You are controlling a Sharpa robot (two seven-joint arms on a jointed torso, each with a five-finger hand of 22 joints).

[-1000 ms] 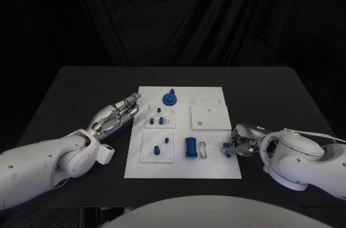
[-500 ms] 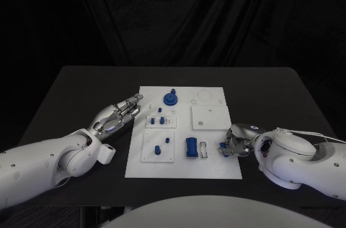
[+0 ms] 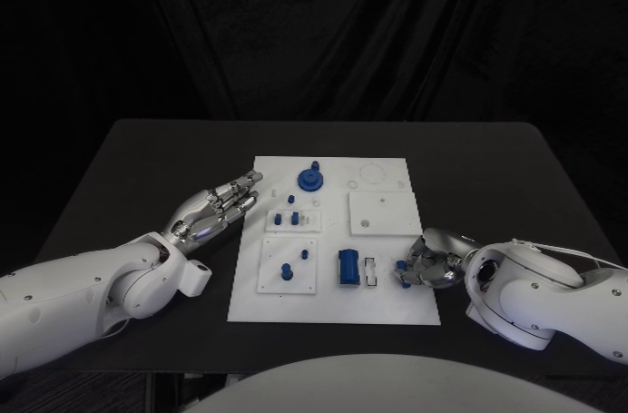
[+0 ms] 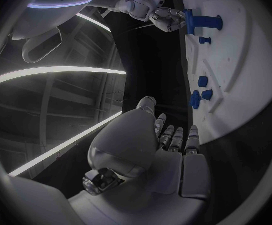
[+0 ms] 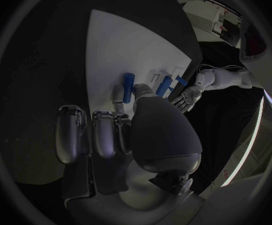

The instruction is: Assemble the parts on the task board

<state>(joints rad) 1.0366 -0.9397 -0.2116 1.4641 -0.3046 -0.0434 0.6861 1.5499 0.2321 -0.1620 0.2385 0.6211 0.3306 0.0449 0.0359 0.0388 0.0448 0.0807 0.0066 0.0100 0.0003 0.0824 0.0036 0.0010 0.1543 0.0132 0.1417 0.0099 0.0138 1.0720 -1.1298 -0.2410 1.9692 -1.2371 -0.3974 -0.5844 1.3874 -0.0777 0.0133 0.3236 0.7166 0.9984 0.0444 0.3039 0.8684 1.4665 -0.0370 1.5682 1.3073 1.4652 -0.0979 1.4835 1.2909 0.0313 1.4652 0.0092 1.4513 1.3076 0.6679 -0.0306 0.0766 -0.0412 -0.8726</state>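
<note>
The white task board (image 3: 393, 304) lies mid-table. On it are a blue round knob (image 3: 310, 177), small blue pieces in a raised plate (image 3: 292, 219), two blue pegs (image 3: 286, 270) in a lower plate, and a blue cylinder (image 3: 348, 266). My right hand (image 3: 432, 260) is at the board's right edge and pinches a small blue peg (image 3: 403, 272) (image 5: 128, 86) just over the board, beside a white slotted piece (image 3: 372, 270). My left hand (image 3: 213, 210) (image 4: 167, 150) hovers by the board's left edge, fingers straight and apart, holding nothing.
A plain white square plate (image 3: 381, 211) and a ring outline (image 3: 372, 172) occupy the board's far right part. Black table (image 3: 144, 168) surrounds the board on all sides, with dark curtain behind.
My right hand has shifted a little left and toward me along the board's right edge, carrying the blue peg. The left hand has stayed put.
</note>
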